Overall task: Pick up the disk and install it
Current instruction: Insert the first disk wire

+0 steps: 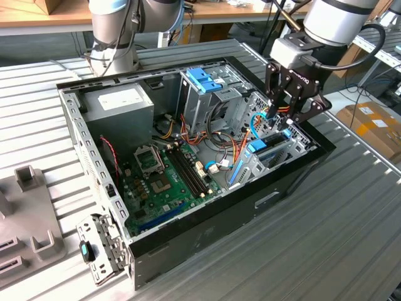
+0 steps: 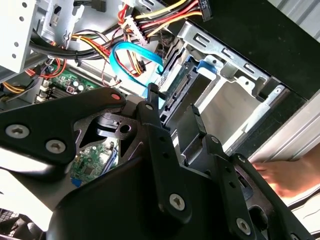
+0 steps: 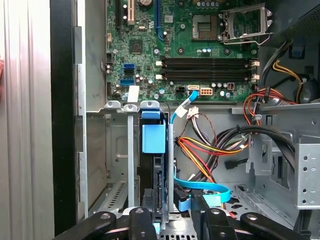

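Hovering over the open computer case point(image 1: 200, 244) on the worktop point(image 1: 351, 207), the hand point(image 1: 282, 122) has its fingers apart, clamped on nothing, just above the drive cage point(image 1: 299, 145) at the exterior view's right. The disk point(image 1: 266, 148) stands on edge in that cage, blue-railed end toward the hand, near the motherboard point(image 1: 160, 182).

Slatted table point(image 1: 351, 222) — open computer case point(image 1: 207, 243), grey fixture point(image 1: 25, 210)

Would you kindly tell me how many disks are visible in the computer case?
1: the disk stands on edge in the bay just under the gripper. Others may be hidden in the taller drive cage.
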Controlling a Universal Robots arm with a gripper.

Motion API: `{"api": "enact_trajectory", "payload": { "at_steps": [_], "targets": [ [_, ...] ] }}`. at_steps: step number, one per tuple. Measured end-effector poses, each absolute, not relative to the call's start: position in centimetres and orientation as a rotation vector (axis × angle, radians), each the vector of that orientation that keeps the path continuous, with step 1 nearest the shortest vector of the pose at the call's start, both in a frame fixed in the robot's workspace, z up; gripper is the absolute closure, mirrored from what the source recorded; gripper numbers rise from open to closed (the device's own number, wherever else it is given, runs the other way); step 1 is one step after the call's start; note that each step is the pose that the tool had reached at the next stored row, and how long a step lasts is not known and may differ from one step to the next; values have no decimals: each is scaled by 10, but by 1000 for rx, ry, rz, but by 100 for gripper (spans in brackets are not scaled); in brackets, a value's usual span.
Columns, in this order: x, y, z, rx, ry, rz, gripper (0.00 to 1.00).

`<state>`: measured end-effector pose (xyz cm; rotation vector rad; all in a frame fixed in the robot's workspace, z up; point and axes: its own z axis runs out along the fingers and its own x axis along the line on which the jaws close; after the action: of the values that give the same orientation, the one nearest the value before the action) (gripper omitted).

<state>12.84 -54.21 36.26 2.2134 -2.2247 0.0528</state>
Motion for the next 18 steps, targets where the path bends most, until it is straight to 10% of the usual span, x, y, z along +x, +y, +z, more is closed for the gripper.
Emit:
{"api": "enact_trajectory", "payload": {
  "at_steps": [18],
  "targets": [
    [128, -542, 360, 2213, -2225, 53, 57]
  ]
}}
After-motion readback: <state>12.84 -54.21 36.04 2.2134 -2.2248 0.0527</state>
